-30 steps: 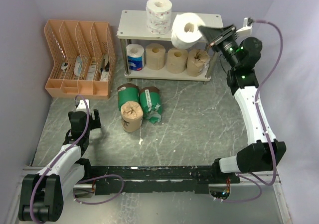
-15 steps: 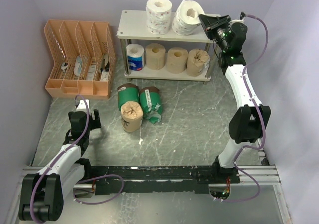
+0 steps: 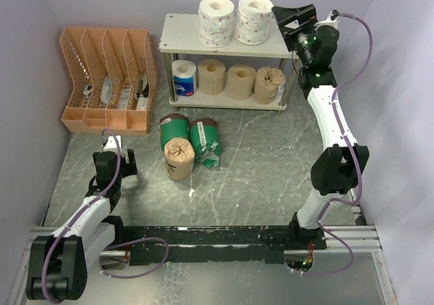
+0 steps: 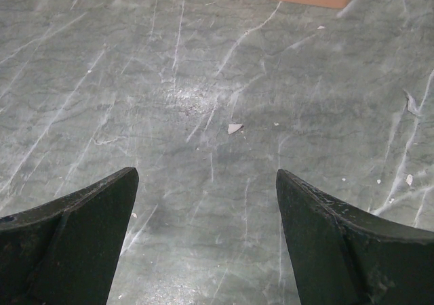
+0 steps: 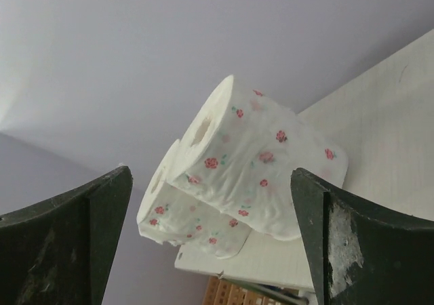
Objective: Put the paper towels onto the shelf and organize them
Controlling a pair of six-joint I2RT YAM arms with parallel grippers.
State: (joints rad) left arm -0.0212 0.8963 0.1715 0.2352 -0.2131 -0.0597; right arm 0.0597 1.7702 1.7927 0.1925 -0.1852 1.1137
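From above, my right fingers (image 3: 285, 19) stand spread and empty at the right end of the off-white two-tier shelf (image 3: 183, 42). The white rose-printed paper roll (image 3: 254, 19) sits on top beside its twin (image 3: 216, 20).

Left wrist: my left fingers (image 4: 81, 237) gape over the grey marbled surface (image 4: 217, 81).

Right wrist: that roll stands free. Next, I judge, back away and fetch the green-wrapped rolls (image 3: 203, 135).

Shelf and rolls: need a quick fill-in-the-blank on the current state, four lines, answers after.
1. The shelf carries ___ white patterned rolls on its top board.
2. Its lower board holds ___ rolls, the blue-and-white wrapped roll leftmost.
3. The right gripper is ___, beside the top board's right-hand roll, holding nothing.
4. ___ rolls sit on the table, including two green wrapped rolls.

Missing words: two; four; open; three.
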